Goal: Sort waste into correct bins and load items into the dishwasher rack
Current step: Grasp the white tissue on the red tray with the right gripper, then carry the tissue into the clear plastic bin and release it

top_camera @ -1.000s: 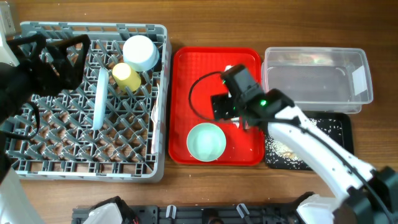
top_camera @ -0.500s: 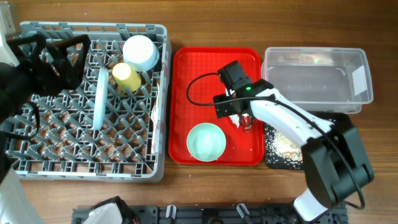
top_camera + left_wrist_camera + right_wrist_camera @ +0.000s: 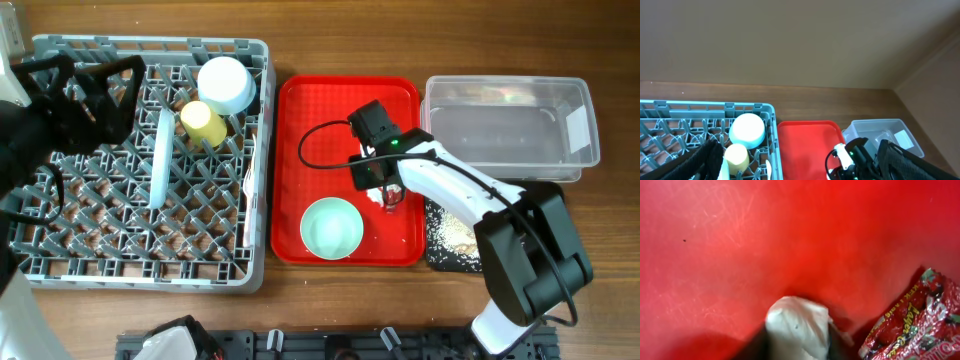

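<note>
Blurred tissue (image 3: 797,329); wrapper (image 3: 922,316) half out-of-frame

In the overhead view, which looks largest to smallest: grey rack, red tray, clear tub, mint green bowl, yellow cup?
1. grey rack
2. red tray
3. clear tub
4. mint green bowl
5. yellow cup

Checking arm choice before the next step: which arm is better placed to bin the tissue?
Right. The right gripper grips the tissue on the red tray, beside the clear tub. The left gripper hangs open over the dishwasher rack.

right tool (image 3: 388,196) lowered, closing on tissue (image 3: 797,327)
</note>
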`<action>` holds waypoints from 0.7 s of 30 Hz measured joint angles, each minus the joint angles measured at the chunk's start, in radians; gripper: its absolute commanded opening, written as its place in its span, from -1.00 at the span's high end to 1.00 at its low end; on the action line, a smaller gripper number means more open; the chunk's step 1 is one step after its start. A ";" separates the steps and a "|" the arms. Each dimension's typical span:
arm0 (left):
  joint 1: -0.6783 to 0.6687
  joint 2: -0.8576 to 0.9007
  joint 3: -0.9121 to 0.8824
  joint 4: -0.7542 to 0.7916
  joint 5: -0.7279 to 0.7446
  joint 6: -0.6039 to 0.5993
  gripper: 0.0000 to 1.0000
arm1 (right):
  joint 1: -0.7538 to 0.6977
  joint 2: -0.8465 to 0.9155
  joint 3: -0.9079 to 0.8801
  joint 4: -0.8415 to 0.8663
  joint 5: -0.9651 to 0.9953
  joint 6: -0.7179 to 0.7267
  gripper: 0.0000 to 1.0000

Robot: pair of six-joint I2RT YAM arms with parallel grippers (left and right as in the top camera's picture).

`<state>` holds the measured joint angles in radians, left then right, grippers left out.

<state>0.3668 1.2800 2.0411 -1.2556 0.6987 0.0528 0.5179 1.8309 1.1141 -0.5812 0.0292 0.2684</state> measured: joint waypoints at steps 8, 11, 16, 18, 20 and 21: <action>0.000 0.000 0.000 0.000 0.000 0.000 -1.00 | 0.000 -0.008 0.054 -0.136 -0.037 0.014 0.91; 0.000 0.000 0.000 0.000 0.000 0.000 -1.00 | -0.011 -0.057 0.147 -0.213 -0.044 0.014 0.91; 0.000 0.000 0.000 0.000 0.000 0.000 -1.00 | -0.065 -0.238 0.262 -0.226 0.063 0.022 0.88; 0.000 0.000 0.000 0.000 0.000 0.000 -1.00 | -0.117 -0.305 0.277 -0.247 0.161 0.040 0.88; 0.000 0.000 0.000 0.000 0.000 0.000 -1.00 | -0.169 -0.315 0.276 -0.269 0.212 0.048 0.86; 0.000 0.000 0.000 0.000 0.000 0.000 -1.00 | -0.194 -0.311 0.273 -0.270 0.229 0.050 0.86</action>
<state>0.3668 1.2800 2.0411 -1.2560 0.6987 0.0528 0.3237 1.5196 1.3869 -0.8509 0.2584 0.3180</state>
